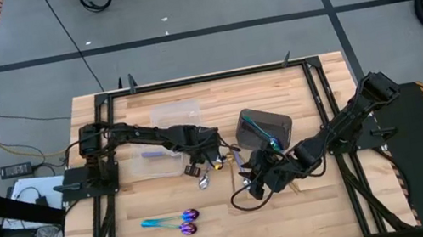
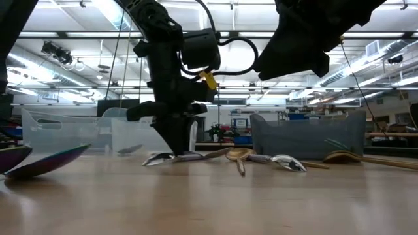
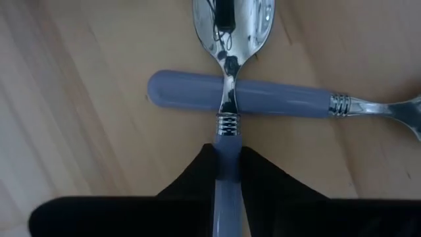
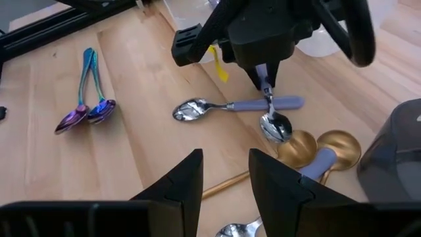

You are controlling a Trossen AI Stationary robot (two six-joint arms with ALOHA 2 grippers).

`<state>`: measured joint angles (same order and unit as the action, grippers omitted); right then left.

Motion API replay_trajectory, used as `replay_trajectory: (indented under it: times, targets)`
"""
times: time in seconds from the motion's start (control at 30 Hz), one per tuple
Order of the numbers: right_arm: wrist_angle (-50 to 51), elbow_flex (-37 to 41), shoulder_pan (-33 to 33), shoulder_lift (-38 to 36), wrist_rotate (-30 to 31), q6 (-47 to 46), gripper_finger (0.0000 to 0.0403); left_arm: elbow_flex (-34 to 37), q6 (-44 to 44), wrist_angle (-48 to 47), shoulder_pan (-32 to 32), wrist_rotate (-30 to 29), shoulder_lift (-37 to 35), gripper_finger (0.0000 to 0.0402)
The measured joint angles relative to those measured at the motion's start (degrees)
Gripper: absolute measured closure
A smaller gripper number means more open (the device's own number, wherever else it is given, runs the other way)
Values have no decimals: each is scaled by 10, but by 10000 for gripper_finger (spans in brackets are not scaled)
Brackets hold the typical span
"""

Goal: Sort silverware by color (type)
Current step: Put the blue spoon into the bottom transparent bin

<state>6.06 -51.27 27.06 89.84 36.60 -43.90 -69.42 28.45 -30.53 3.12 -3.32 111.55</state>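
The left claw (image 4: 264, 78) pinched one silver spoon by its pale blue handle.

Near the front edge lay two blue-purple spoons (image 1: 184, 222), side by side, with bare wood around them. In the middle, the pinched spoon (image 3: 231, 39) lay crossed over a second silver spoon (image 4: 197, 109), beside two gold spoons (image 4: 316, 148). The right claw (image 4: 223, 178) hovered nearby, fingers apart, holding nothing. Farther back stood the clear boxes (image 1: 167, 134) and the grey bin (image 1: 269, 126).

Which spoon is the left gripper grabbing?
The silver spoon with the lavender handle lying crosswise on top of another like it; the left gripper pinches its handle.
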Motion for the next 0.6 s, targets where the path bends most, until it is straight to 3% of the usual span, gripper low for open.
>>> replay_trajectory:
  times: [0.2,0.6]
  targets:
    - [0,0,-14,0,0,20,270,1,-8,2,-22,-43,-2,349]
    - [-26,0,-46,0,13,112,270,0,-41,-2,-47,-57,-9,355]
